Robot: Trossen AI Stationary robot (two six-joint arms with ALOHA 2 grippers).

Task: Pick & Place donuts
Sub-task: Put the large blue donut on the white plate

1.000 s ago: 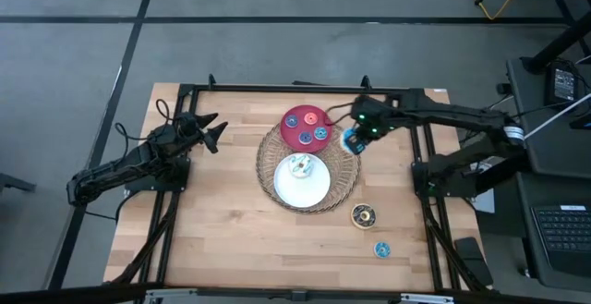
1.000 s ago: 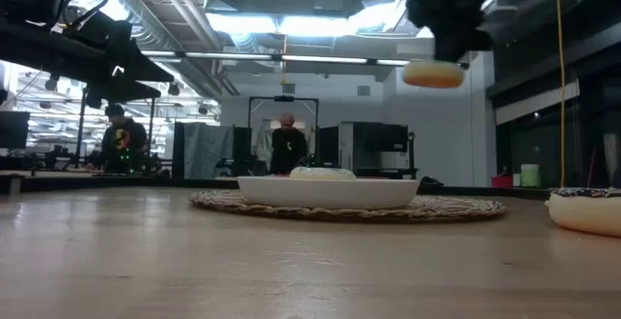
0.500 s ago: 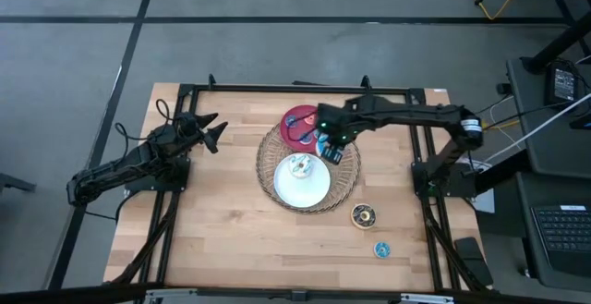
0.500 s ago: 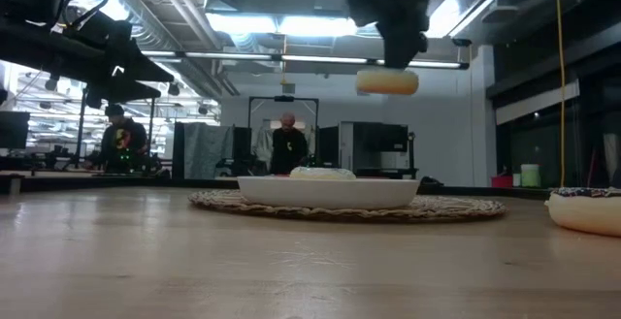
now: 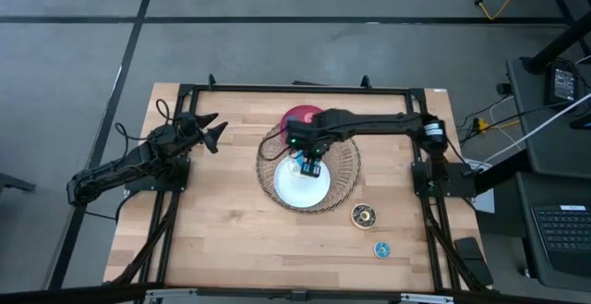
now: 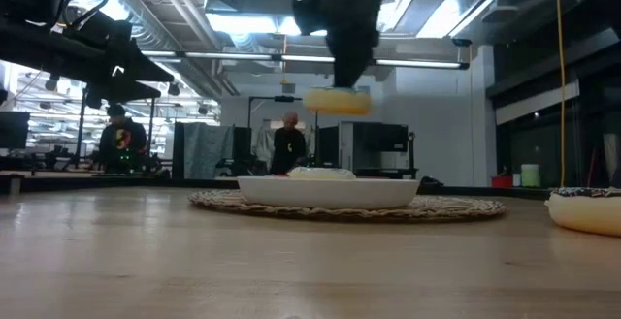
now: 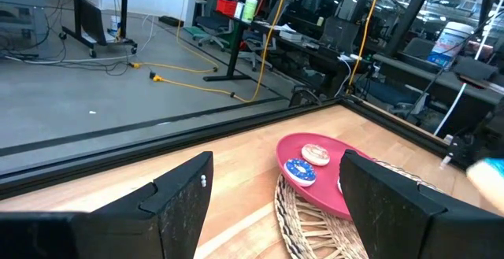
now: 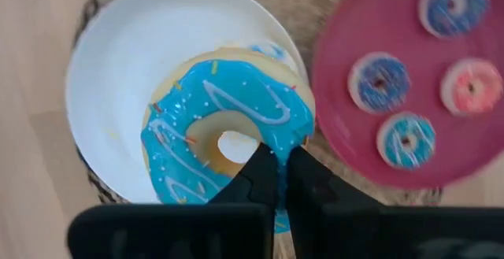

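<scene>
Blue-iced donut (image 8: 223,125), clamped in the right gripper (image 8: 277,168), has moved from beside the tray to above the white plate (image 8: 118,78).

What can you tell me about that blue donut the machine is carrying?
The blue donut is a toy ring with glossy bright blue icing, thin white drizzle and small coloured sprinkles over a pale tan base. The right gripper is shut on its rim, holding it flat in the air, icing up, above the white plate. It touches nothing else; the low view shows its pale underside hanging clear of the plate.
</scene>
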